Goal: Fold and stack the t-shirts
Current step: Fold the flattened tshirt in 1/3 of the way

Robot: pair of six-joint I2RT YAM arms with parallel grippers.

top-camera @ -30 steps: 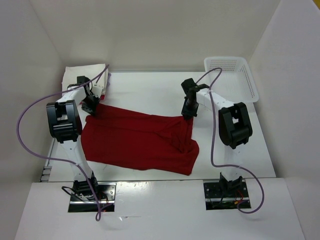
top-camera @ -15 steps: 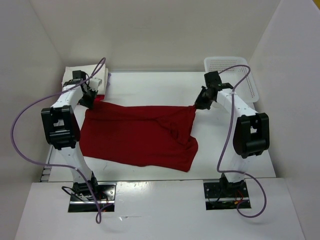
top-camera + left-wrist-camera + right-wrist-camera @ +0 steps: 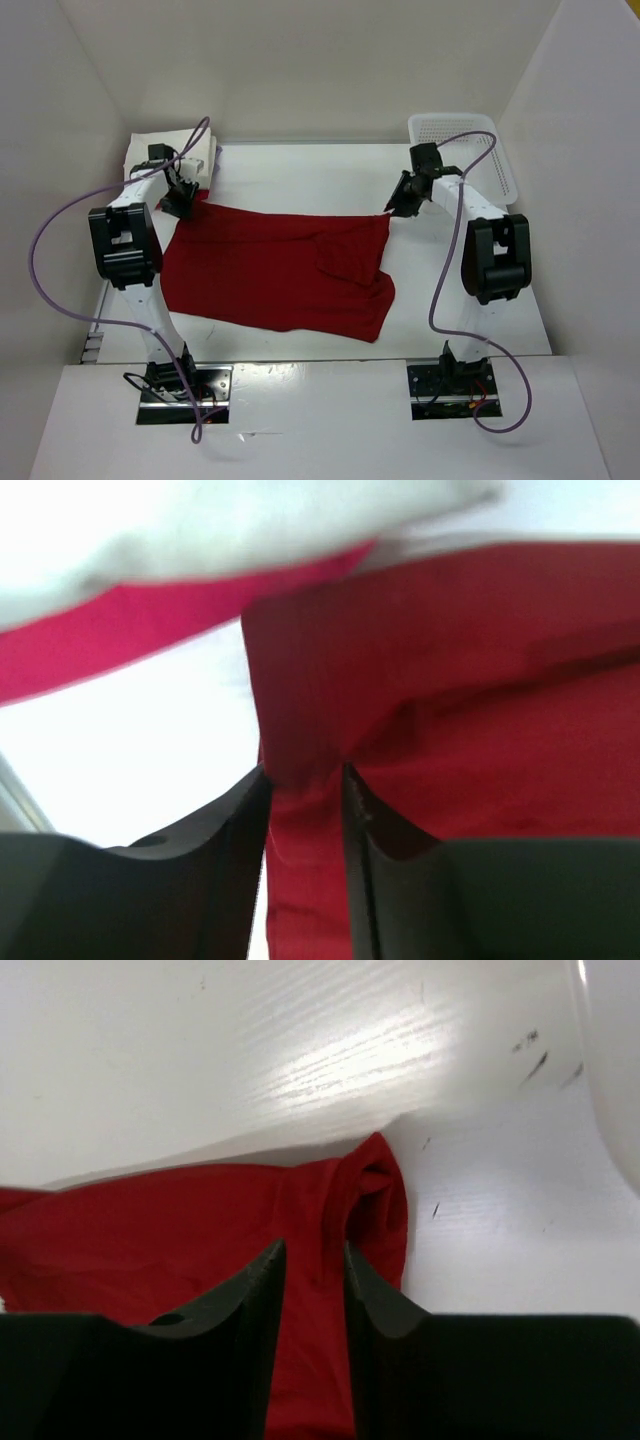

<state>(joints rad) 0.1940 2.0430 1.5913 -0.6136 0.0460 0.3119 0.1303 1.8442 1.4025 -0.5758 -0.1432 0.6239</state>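
A dark red t-shirt [image 3: 280, 270] lies spread across the middle of the table, its lower right part folded over. My left gripper [image 3: 185, 205] is at its far left corner and my right gripper [image 3: 393, 208] at its far right corner. In the left wrist view the jaws [image 3: 305, 775] stand parted with a strip of the red cloth [image 3: 480, 680] between them. In the right wrist view the jaws [image 3: 315, 1250] are also parted with the cloth's corner still raised between them. A cream white shirt [image 3: 170, 150] lies folded at the back left on a magenta-pink one [image 3: 100, 650].
A white lattice basket [image 3: 470, 150] stands at the back right, its rim showing in the right wrist view [image 3: 615, 1060]. White walls enclose the table on three sides. Purple cables loop from both arms.
Both grippers pulled the shirt's far edge outward and back, then their jaws parted. The cloth that hung taut between them is still raised at its far corners.
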